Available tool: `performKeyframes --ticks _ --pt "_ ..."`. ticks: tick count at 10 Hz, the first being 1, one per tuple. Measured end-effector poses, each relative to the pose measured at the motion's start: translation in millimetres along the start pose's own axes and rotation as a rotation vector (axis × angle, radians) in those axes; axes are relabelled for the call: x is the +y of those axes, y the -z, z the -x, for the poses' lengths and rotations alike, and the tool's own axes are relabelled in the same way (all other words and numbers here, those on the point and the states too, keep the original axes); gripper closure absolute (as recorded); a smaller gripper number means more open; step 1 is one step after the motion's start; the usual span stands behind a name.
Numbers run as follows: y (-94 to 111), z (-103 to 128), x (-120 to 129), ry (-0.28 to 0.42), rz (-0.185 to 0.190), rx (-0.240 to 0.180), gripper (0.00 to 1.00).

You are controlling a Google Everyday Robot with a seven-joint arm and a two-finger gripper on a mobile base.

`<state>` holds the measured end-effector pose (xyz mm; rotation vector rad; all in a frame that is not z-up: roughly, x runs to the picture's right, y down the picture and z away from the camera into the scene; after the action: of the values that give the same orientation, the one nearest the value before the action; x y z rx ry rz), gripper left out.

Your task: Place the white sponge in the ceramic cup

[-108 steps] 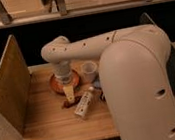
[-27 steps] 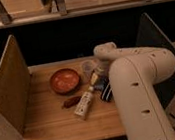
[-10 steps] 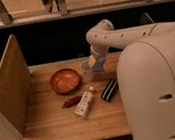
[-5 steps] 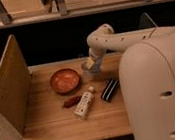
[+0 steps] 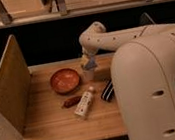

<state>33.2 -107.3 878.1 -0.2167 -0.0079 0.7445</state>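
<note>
Gripper (image 5: 88, 62) hangs clenched on the white sponge (image 5: 87, 64) directly above the ceramic cup (image 5: 89, 74), which stands right of the orange bowl (image 5: 65, 80). On the wooden table (image 5: 50, 127), walled by a side panel (image 5: 10, 85) before dark windows, lie a white bottle (image 5: 85, 103) and black block (image 5: 107, 90). The arm (image 5: 126, 37) reaches in from the right, elbow raised high.

Orange bowl (image 5: 65, 80), white bottle (image 5: 85, 103), black block (image 5: 107, 91) on table (image 5: 50, 127).
</note>
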Motion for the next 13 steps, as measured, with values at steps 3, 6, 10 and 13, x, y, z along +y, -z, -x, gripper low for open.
performKeyframes --ticks 3,6,10,13 --pt "-16.0 11.8 13.7 0.047 0.048 -0.048 1.00" --pt "-36.7 25.7 19.2 0.079 0.114 -0.120 1.00" --pt "-37.7 27.6 -12.3 0.098 0.111 -0.169 1.00" --pt "-41.0 12.1 -15.7 0.079 0.118 -0.153 1.00"
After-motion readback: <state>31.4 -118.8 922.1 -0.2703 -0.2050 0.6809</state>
